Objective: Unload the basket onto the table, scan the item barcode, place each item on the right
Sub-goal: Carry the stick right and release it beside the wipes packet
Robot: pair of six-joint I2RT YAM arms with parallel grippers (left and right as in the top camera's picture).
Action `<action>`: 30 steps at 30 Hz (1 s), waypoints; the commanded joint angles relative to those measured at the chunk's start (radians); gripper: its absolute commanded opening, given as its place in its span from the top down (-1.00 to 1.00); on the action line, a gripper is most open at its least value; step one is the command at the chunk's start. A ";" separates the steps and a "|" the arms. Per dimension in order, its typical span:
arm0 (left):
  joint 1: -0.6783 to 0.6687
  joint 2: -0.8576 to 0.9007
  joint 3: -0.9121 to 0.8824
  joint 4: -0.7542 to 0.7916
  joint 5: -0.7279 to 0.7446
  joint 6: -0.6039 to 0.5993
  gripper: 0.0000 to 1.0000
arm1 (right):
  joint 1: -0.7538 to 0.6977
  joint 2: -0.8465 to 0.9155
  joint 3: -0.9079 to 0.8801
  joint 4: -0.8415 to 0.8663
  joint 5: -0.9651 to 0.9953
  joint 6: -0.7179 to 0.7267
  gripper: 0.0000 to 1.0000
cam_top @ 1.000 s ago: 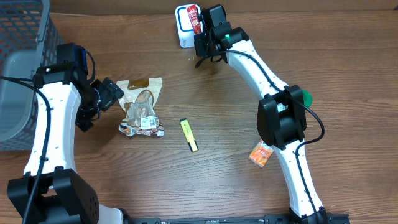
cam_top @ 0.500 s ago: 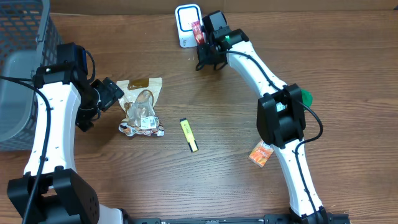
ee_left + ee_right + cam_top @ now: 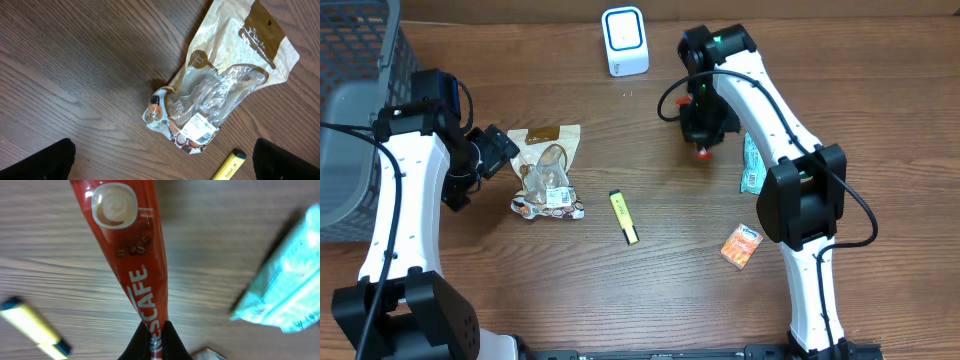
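Observation:
A red Nescafe stick sachet [image 3: 130, 245] is pinched at its lower end by my right gripper [image 3: 155, 341], which is shut on it. From overhead the right gripper [image 3: 703, 128] hangs over the table right of centre, with the sachet's red tip [image 3: 703, 153] poking out below it. The white barcode scanner [image 3: 624, 40] stands at the back edge, well to the left of that gripper. My left gripper [image 3: 496, 150] is open beside a brown and clear snack bag [image 3: 548, 172]. In the left wrist view the bag [image 3: 220, 95] lies above the left gripper [image 3: 162, 162], apart from it.
A yellow highlighter [image 3: 624, 217] lies mid-table. A teal packet [image 3: 752, 165] sits just right of the right gripper, and an orange packet [image 3: 741, 246] lies nearer the front. A grey basket [image 3: 350, 100] fills the far left.
My right gripper has carried the red sachet away from the scanner, rightward and toward the front. The left arm has not moved.

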 commanded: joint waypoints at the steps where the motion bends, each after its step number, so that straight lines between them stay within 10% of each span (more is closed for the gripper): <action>1: 0.004 0.008 0.009 0.001 -0.006 0.007 -1.00 | -0.027 -0.010 -0.053 -0.013 0.068 0.067 0.92; 7: 0.004 0.008 0.009 0.001 -0.006 0.007 -1.00 | -0.068 -0.010 -0.134 -0.018 0.130 0.121 0.92; 10: 0.004 0.008 0.009 0.001 -0.006 0.007 -1.00 | -0.077 -0.010 -0.150 -0.018 0.139 0.121 0.32; 14: 0.004 0.008 0.009 0.001 -0.006 0.007 -1.00 | -0.084 -0.010 -0.150 -0.014 0.145 0.121 0.05; 30: 0.003 0.008 0.009 0.001 -0.006 0.007 -1.00 | 0.132 -0.240 -0.150 0.008 0.136 0.174 0.07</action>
